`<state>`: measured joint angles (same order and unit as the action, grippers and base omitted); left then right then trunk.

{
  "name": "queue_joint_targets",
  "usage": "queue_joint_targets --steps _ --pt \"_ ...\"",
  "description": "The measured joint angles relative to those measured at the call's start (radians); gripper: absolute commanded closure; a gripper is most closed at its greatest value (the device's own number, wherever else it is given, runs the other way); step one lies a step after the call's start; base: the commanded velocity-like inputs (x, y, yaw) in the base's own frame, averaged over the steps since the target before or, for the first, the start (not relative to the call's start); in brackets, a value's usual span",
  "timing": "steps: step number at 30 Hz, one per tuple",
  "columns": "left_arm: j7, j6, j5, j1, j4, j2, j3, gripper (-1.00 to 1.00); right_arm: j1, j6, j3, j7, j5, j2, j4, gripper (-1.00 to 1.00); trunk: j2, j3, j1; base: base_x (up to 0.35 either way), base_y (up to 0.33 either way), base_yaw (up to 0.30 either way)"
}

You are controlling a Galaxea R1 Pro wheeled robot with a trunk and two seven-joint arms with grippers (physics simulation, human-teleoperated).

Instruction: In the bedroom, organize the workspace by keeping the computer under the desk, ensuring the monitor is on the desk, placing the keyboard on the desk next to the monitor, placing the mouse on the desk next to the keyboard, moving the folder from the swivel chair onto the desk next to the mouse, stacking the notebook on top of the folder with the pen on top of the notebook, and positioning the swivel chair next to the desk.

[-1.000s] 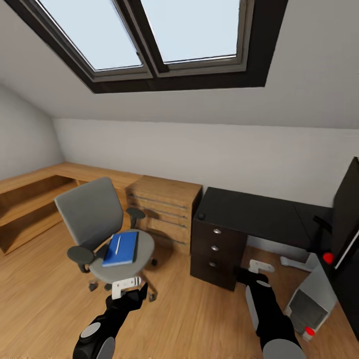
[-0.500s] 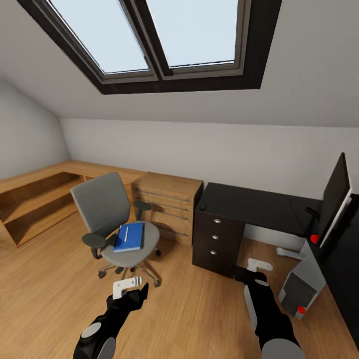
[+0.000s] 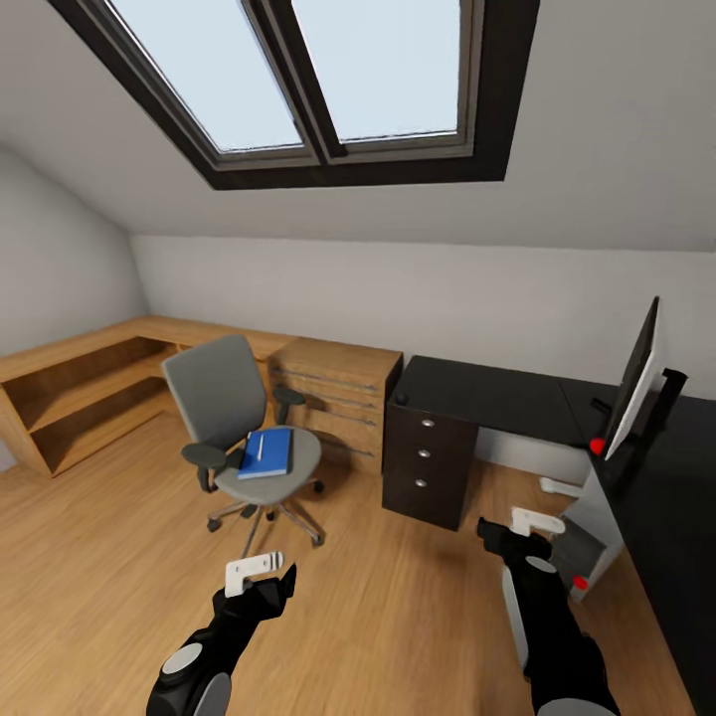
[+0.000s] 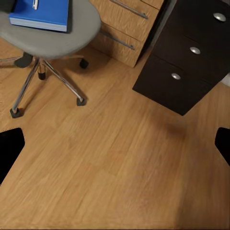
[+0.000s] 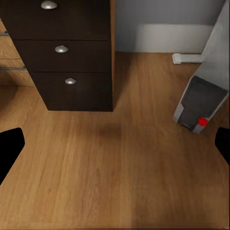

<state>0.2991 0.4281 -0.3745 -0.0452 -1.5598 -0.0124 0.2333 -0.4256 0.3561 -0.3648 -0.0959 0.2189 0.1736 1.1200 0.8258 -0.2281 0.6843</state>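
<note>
One blue folder (image 3: 267, 453) lay flat on the seat of the swivel chair (image 3: 242, 428), its long axis running from the seat's front edge toward the backrest, with the white pen (image 3: 261, 449) along it (no writing could be read anywhere). Compared with a second before, the view had pulled back, so chair, black desk (image 3: 497, 396), monitor (image 3: 634, 382) and computer (image 3: 589, 521) appeared smaller and farther off. Both the left gripper (image 3: 255, 570) and right gripper (image 3: 524, 525) hung over bare wooden floor (image 3: 398, 587), jaws spread wide and holding nothing.

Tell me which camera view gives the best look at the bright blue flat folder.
The head view: the bright blue flat folder shows whole, lying on the grey swivel chair seat with a thin white pen on top. The left wrist view is closer but crops it at the picture's edge. The right wrist view looks at the black drawer unit.
</note>
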Motion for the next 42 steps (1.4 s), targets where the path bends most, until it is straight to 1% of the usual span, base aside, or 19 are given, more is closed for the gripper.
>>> queue_joint_targets --steps 5,6,10,15,22,25,28,34,38,42 --pt "0.0 0.0 0.0 0.0 0.0 0.0 0.0 -1.0 0.052 0.044 0.021 0.0 -0.007 0.0 0.108 -1.0 0.0 0.0 0.0 -0.334 -0.009 0.0" --pt "0.0 0.0 0.0 0.0 0.0 0.0 0.0 -1.0 0.063 0.057 0.028 0.0 -0.019 0.0 0.133 -1.0 0.0 0.0 0.0 -0.329 -0.065 0.0" --pt "0.0 0.0 0.0 0.0 0.0 0.0 0.001 -1.0 0.074 0.074 0.036 -0.001 -0.048 0.0 0.161 -1.0 0.0 0.0 0.0 -0.315 -0.12 0.0" --pt "0.0 0.0 0.0 0.0 0.0 -0.001 0.002 -1.0 0.079 0.08 0.049 -0.001 -0.066 0.0 0.173 -1.0 0.0 0.0 0.0 -0.3 -0.174 0.0" --pt "0.0 0.001 0.0 0.0 0.001 -0.001 0.002 -1.0 0.085 0.077 0.066 -0.001 -0.074 0.0 0.18 -1.0 0.0 0.0 0.0 -0.25 -0.226 0.0" --pt "0.0 0.002 0.0 0.0 0.002 -0.002 0.004 -1.0 0.086 0.08 0.068 -0.001 -0.074 0.0 0.182 -1.0 0.0 0.0 0.0 -0.089 -0.309 0.0" --pt "0.0 0.003 0.0 0.0 0.003 0.0 0.015 -1.0 0.086 0.076 0.069 -0.003 -0.074 0.0 0.186 -1.0 0.0 0.0 -0.001 -0.011 -0.342 0.0" --pt "0.0 0.002 0.0 0.0 0.003 0.0 0.017 -1.0 0.086 0.082 0.068 -0.003 -0.074 0.0 0.191 -1.0 0.0 0.0 -0.001 -0.002 -0.346 -0.002" --pt "-0.001 0.002 0.0 0.0 0.003 -0.001 0.017 -1.0 0.086 0.084 0.067 -0.003 -0.076 0.0 0.192 -1.0 0.0 0.001 -0.001 0.0 -0.347 -0.114" --pt "-0.002 0.003 -0.001 0.0 0.003 -0.001 0.019 -1.0 0.086 0.084 0.062 -0.003 -0.097 0.0 0.193 -1.0 0.0 0.004 -0.001 -0.044 -0.339 -0.213"
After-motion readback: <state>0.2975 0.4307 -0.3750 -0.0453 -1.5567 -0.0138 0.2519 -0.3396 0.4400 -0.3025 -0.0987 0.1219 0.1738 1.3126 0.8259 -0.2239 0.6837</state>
